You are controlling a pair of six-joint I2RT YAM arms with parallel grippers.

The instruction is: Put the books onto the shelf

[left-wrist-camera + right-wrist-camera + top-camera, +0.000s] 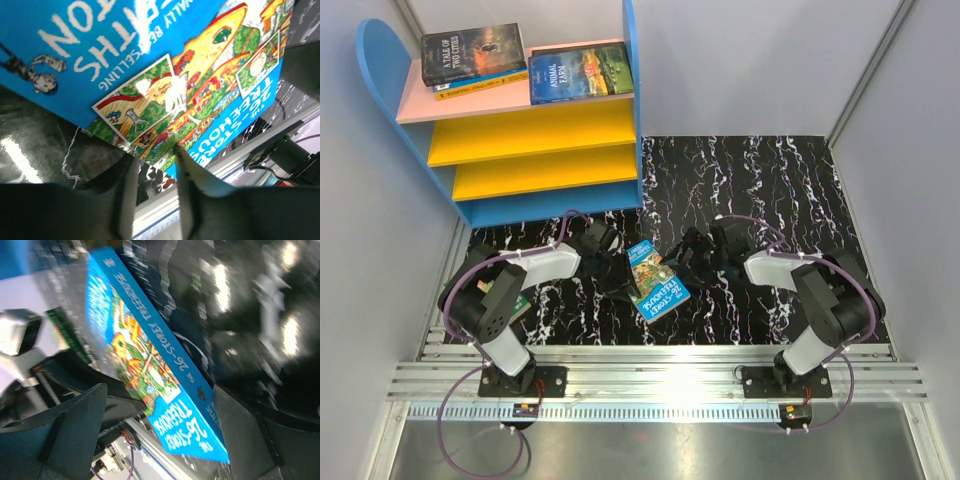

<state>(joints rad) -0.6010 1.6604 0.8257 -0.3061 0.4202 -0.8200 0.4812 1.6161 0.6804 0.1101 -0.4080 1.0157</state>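
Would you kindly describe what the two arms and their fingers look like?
Both the left arm and right arm have white links, black joints and black base plates, with purple cables looping alongside. The fingers are dark, flat and tapered.

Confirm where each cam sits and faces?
Top external: above and behind, looking down on table, shelf, left arm, right arm.
Left wrist: low, close on the Treehouse book cover; own jaws at bottom.
Right wrist: low, along that book's spine; own jaws either side.
Shared: all three see this book.
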